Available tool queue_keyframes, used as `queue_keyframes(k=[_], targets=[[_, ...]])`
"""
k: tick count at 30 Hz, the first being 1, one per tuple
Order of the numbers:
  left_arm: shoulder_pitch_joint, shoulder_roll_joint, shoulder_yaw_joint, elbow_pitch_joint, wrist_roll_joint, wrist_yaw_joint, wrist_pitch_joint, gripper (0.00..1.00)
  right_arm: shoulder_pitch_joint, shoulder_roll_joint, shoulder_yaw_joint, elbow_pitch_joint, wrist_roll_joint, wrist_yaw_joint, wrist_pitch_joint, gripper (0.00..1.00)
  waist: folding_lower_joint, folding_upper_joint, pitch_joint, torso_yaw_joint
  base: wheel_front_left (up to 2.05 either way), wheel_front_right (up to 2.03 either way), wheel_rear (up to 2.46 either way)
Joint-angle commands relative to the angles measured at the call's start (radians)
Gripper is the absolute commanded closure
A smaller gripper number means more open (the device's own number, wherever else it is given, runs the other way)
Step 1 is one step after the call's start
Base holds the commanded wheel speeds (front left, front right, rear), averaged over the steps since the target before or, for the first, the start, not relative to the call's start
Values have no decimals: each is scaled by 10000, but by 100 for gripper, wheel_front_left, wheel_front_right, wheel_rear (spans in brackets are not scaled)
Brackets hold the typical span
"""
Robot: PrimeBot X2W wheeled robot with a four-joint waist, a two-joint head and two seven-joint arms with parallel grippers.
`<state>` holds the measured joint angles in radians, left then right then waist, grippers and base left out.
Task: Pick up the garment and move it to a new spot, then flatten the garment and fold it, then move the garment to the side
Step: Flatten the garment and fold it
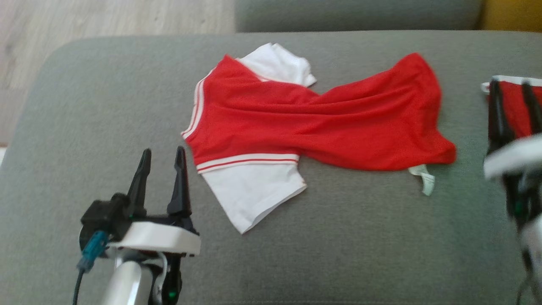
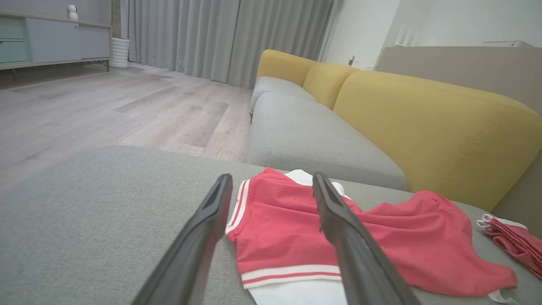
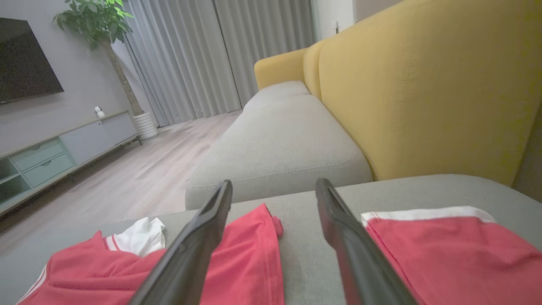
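A red jersey [image 1: 296,123] with white sleeves is lying across the middle of the grey sofa cushion [image 1: 360,254]. Its long axis is running along the cushion from side to side. The white-striped neck [image 1: 195,106] is pointing toward the cushion's left end and the hem [image 1: 440,127] toward its right end. One white sleeve [image 1: 250,195] is spreading toward the cushion's front edge and the other [image 1: 279,63] toward its back edge. The red body is lying wrinkled and pinched in at the waist, then fanning out again at the hem. A small white label [image 1: 424,178] is sticking out from under the hem.

The left pincer [image 1: 164,149] is hovering over the cushion's front left part, just beside the jersey's neck and near sleeve. Its fingers are standing wide apart and holding nothing.

The right pincer [image 3: 274,183] is hanging at the cushion's right end, blurred in the head view. In its own wrist view the fingers are spreading wide with part of the red jersey and some grey fabric between them, gripping nothing. A second red garment with a white edge [image 3: 444,250], possibly a matching piece, is lying at the cushion's right end, apart from the jersey's hem.
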<state>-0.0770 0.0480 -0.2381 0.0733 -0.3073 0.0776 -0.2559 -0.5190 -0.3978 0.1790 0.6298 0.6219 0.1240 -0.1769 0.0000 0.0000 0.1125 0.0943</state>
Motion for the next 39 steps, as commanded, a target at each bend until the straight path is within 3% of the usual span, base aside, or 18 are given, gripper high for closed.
queue_keyframes(k=[1, 8, 13, 20, 29, 32, 39], targets=[[-182, 22, 459, -266, 99, -82, -59, 0, 604, -164, -55, -807, -175, 67, -338, 0, 0, 0, -294, -333, 0, 0, 0], [164, 22, 936, -264, 105, -209, -59, 0, 3762, 990, -1186, -3579, -1288, 67, -813, 0, 0, 0, -525, -750, 0, 0, 0], [334, 22, 1050, -235, 153, -316, -59, 0, 4765, 1633, -1527, -4228, -2326, 67, -829, 0, 0, 0, -637, -918, 0, 0, 0], [396, 22, 976, -195, 126, -350, -59, 0, 4915, 1822, -1866, -4489, -2709, 67, -544, 0, 0, 0, -716, -908, 0, 0, 0], [464, 22, 601, 482, -83, -417, 154, 0, 4858, 1862, -1964, -4583, -2834, 67, -27, 0, 0, 0, -645, -848, 0, 0, 0], [291, 22, 163, 1034, -475, -416, 1230, 0, 4349, 1659, -1821, -4230, -2676, 67, 752, 0, 0, 0, -469, -824, 0, 0, 0], [-299, 22, -719, 1539, -2057, -203, 3821, 0, 2460, 484, -498, -2560, -1535, 67, 3101, 0, 0, 0, 131, -578, 0, 0, 0]])
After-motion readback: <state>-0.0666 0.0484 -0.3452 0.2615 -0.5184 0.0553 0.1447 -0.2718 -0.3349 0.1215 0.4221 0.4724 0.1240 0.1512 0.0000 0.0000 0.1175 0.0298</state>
